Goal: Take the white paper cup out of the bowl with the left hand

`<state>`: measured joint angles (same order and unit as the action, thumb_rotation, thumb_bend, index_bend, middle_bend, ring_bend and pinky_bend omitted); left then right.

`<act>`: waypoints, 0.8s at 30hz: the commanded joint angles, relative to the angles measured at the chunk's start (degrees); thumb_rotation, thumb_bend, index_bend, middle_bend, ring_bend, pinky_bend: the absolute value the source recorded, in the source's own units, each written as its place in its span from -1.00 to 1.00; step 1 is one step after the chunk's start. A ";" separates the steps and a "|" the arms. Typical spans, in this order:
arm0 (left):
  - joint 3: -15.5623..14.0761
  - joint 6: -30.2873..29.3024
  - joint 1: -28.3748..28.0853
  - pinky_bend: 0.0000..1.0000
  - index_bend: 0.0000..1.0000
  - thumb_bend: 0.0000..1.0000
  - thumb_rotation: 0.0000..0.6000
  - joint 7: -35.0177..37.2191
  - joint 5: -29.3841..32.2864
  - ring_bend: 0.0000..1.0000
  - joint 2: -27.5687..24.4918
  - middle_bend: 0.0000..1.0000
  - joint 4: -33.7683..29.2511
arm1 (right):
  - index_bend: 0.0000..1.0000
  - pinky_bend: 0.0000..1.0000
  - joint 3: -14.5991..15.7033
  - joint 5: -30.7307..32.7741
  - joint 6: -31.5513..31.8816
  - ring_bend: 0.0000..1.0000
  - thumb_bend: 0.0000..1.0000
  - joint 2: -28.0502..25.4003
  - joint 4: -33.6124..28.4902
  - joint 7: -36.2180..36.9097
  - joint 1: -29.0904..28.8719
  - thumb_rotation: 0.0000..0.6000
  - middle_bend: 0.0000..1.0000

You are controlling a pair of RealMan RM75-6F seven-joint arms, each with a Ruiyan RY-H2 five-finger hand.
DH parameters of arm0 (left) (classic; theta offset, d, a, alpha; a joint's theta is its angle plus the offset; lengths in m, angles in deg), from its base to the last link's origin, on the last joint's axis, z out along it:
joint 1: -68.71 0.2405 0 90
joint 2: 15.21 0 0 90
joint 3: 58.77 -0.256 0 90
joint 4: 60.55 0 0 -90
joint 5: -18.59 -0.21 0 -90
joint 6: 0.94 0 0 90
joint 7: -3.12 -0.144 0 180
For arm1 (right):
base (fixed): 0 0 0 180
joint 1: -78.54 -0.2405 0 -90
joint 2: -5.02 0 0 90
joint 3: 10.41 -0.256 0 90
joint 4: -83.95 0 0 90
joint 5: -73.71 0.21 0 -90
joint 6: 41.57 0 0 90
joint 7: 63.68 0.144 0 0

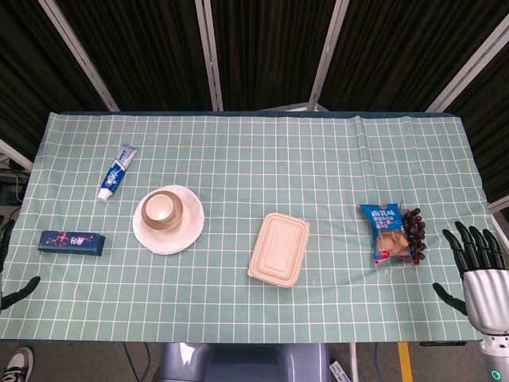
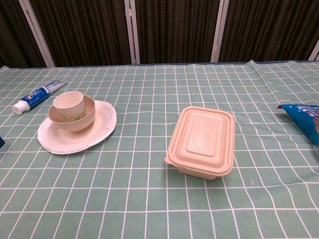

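Observation:
The white paper cup (image 1: 160, 208) (image 2: 68, 103) stands upright inside a beige bowl (image 1: 179, 213) (image 2: 79, 119). That bowl sits on a white plate (image 1: 187, 231) (image 2: 94, 132) at the table's left-centre. Only the dark thumb and a sliver of fingers of my left hand (image 1: 17, 291) show at the head view's left edge, well left of and nearer than the plate, holding nothing. My right hand (image 1: 479, 267) hovers at the table's right front corner with its fingers spread and empty. Neither hand appears in the chest view.
A toothpaste tube (image 1: 117, 172) (image 2: 37, 96) lies behind the plate to the left. A dark blue box (image 1: 71, 242) lies between the plate and my left hand. A lidded beige container (image 1: 279, 248) (image 2: 202, 141) sits mid-table. A blue snack bag (image 1: 387, 232) (image 2: 304, 117) and dark grapes (image 1: 414, 231) lie right.

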<state>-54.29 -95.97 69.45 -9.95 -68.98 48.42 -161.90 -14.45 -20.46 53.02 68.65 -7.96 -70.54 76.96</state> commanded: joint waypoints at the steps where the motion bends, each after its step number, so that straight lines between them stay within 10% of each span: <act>1: -0.09 0.15 -0.02 -1.00 -1.00 -1.00 1.00 -0.12 0.02 -1.00 0.03 -1.00 -0.08 | -0.85 -1.00 -0.10 -0.11 0.33 -1.00 -0.93 0.05 0.20 0.34 0.06 1.00 -1.00; 24: 0.54 3.12 -2.19 -1.00 -0.91 -1.00 1.00 0.18 0.48 -1.00 0.86 -1.00 0.62 | -0.85 -1.00 0.09 0.42 -0.58 -1.00 -0.93 -0.24 -0.18 0.31 -0.02 1.00 -1.00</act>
<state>-54.01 -93.45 67.75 -9.41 -68.77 48.99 -161.31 -14.37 -20.07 52.47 68.41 -8.17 -70.26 76.94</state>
